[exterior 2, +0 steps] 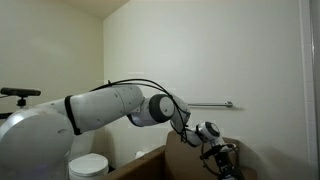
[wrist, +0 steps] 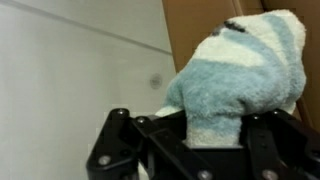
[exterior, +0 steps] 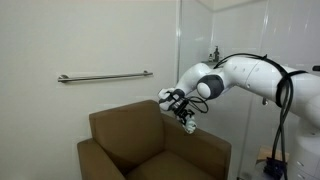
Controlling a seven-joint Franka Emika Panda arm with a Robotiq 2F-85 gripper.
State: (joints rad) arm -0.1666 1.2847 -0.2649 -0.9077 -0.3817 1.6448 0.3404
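The end effector [wrist: 214, 128] is gripping a fluffy cloth [wrist: 245, 65], light blue-green with white parts, and its jaws are pressing tightly on the lower part of it. In the wrist view the cloth is filling the right half of the picture and bulging up above the black fingers [wrist: 120, 135], with a small dark mark near its top. A brown surface is showing behind it at the upper right, and a pale wall [wrist: 70, 80] is taking the left side.

In an exterior view the white arm [exterior: 250, 75] is reaching in from the right. The end effector [exterior: 184, 112] is hanging just over the right armrest of a brown armchair [exterior: 140, 140]. So the cloth is being held in the air above the armchair (in this view it is too small to see clearly). A metal grab rail [exterior: 105, 76] is running along the wall, above and to the left of the armchair.

In an exterior view the arm [exterior 2: 110, 108] is stretching from the left, and the end effector [exterior 2: 222, 160] is sitting low at the right, below the rail [exterior 2: 212, 104]. A white rounded object [exterior 2: 88, 165] is standing at the bottom left; it is a toilet.
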